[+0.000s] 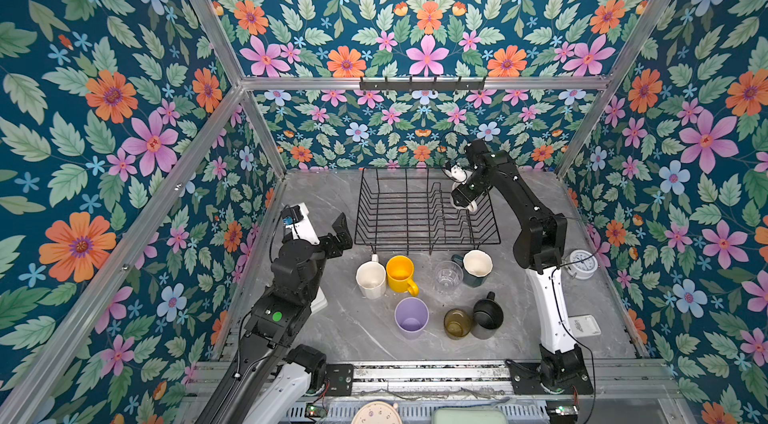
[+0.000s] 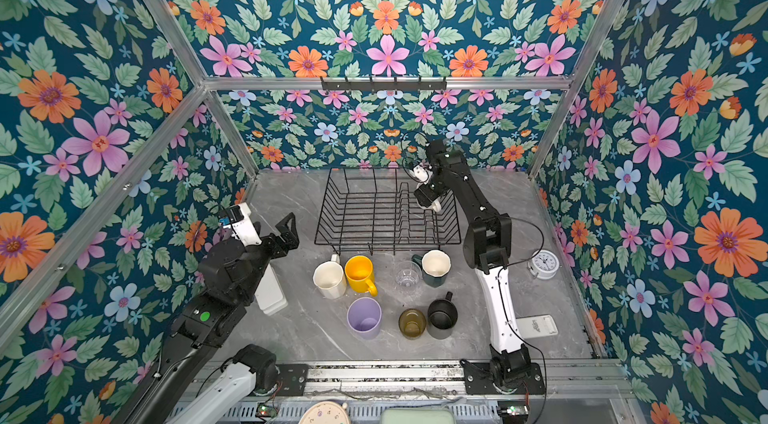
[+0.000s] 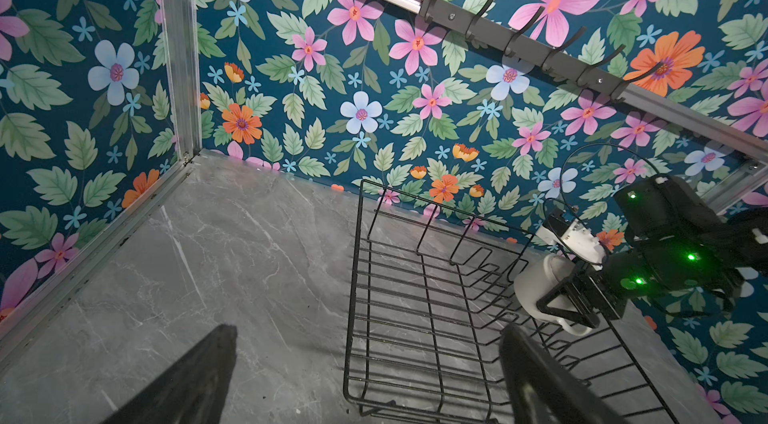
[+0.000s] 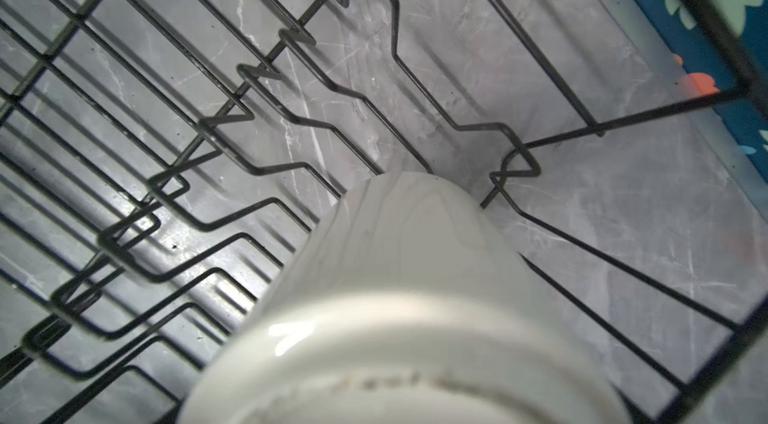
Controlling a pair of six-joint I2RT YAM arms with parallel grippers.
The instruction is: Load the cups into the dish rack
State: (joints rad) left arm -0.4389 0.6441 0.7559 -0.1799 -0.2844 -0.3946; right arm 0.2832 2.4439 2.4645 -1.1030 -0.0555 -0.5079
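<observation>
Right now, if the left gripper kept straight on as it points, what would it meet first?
Probably the rack's left wall, just ahead of the open left gripper; depth unclear.

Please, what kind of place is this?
Probably a robot test booth staged as a kitchen: floral wallpaper on an aluminium frame, a marble-look tabletop, and a dish rack with cups beside it.

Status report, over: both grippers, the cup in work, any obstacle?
Left gripper open, left of dish rack. Right gripper shut on white mug, low inside rack's right end. Divider wires close beside mug.
</observation>
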